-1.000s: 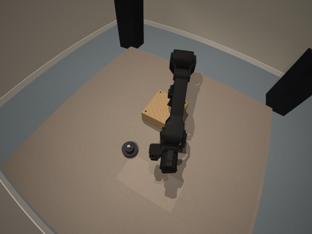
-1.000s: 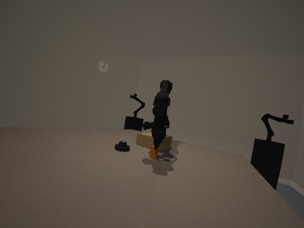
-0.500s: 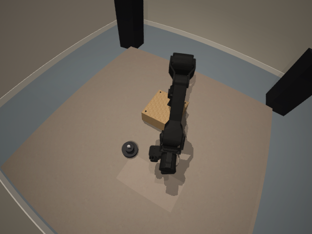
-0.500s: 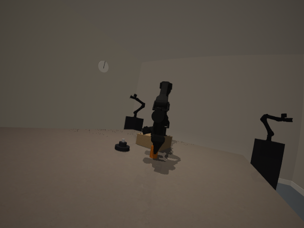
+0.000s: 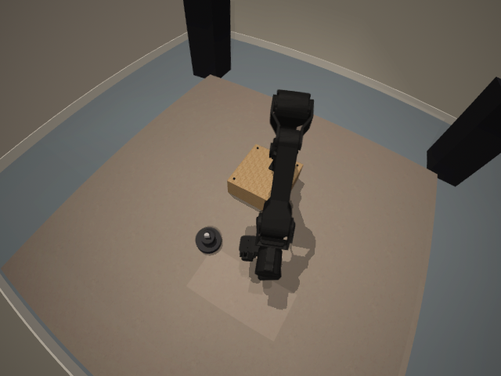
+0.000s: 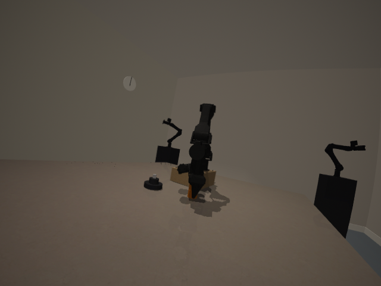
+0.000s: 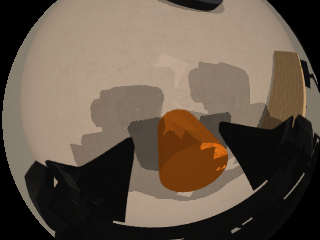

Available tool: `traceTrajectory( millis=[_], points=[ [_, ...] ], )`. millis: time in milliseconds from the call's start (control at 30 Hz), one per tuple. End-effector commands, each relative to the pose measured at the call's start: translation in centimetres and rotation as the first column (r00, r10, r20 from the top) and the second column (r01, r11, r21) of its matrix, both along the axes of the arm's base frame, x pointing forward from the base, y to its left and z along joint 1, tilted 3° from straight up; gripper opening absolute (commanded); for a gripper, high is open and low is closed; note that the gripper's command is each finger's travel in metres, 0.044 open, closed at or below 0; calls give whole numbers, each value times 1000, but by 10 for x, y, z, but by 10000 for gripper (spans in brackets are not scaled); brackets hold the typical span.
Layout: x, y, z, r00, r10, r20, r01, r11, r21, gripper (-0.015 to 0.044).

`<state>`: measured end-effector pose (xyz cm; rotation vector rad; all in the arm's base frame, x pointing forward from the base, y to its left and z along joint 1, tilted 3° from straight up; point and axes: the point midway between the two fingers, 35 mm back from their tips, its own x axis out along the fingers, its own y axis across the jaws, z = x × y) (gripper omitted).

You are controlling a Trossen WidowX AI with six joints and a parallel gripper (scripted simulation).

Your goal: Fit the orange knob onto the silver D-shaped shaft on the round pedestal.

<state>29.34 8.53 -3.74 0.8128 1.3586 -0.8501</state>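
Observation:
The orange knob stands on the table, partly covered by the gripper in the exterior view and hidden under the arm in the top view. My gripper is open and low over the table. Its fingers are on either side of the knob, with gaps showing in the wrist view. The knob's underside and hole are hidden. The round black pedestal stands left of the gripper in the top and exterior views. Its silver shaft is upright and bare; its flat side cannot be made out.
A wooden block with dark dots on top stands beyond the gripper, partly under the arm in the top view. A paler rectangle marks the table in front of the pedestal. Black posts stand at the table's far edges.

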Motion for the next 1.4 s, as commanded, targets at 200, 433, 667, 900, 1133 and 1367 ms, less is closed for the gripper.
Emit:
traceTrajectory(
  millis=[200, 433, 667, 900, 1133, 1367],
  points=[
    [-1, -1, -3, 1000, 4, -4, -4, 1000, -5, 204],
    [-1, -1, -3, 1000, 4, -4, -4, 1000, -5, 118],
    [5, 4, 38, 1000, 4, -3, -4, 1000, -4, 0],
    [4, 7, 93, 1000, 4, -3, -4, 1000, -4, 0],
    [-4, 7, 138, 1000, 4, -4, -4, 1000, -4, 0],
    [-5, 7, 139, 1000, 7, 25, -7, 1000, 12, 0]
  ],
)
